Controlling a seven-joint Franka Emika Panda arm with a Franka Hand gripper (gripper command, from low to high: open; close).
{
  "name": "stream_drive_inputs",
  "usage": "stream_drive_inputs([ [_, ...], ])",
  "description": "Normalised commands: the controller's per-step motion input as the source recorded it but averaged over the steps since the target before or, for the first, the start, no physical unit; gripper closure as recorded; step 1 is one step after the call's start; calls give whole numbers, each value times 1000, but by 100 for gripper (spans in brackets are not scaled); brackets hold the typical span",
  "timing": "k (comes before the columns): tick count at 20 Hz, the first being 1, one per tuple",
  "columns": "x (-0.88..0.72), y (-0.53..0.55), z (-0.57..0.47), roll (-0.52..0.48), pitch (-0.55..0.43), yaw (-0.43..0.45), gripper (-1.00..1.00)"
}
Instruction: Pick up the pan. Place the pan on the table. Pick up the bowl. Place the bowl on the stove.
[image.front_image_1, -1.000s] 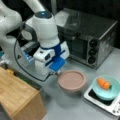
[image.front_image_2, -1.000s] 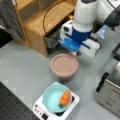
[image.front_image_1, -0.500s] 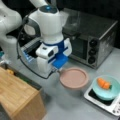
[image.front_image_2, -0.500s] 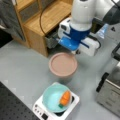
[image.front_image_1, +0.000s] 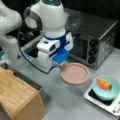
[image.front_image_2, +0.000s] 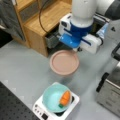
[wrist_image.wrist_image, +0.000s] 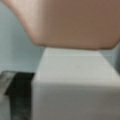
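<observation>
A white and blue robot arm reaches down over a grey table (image.front_image_1: 72, 100), and its gripper (image.front_image_1: 57, 65) sits at the near edge of the pinkish-brown pan (image.front_image_1: 75, 73). The pan is held up off the table just beyond the jaws in both front views, and its short pinkish handle (wrist_image.wrist_image: 75, 62) points back into the gripper. The wrist view shows a white gripper finger: it fills the lower half of the picture, running from the camera up to the pan's pink underside (wrist_image.wrist_image: 72, 22), with dark background beside it at the wrist view's left. The jaws are clamped on the handle. The front views alone show what lies farther out from the jaws: the light-teal bowl (image.front_image_2: 56, 97) already sits on the small white stove (image.front_image_2: 72, 102), with an orange carrot-like piece (image.front_image_2: 65, 98) inside it, well past the pan. A steel toaster oven (image.front_image_1: 100, 42) stands beyond the pan, and a light wooden box (image.front_image_1: 17, 95) stands to the side of the gripper. Compared with a second ago, the arm has come higher with the pan, while the bowl and stove have kept their places.
</observation>
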Motion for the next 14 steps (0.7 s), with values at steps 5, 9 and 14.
stream_drive_inputs([
  [5,195,16,299,154,174,-85,100],
  [9,237,-46,393,192,200,-101,100],
  [14,306,-109,404,202,202,-93,100],
])
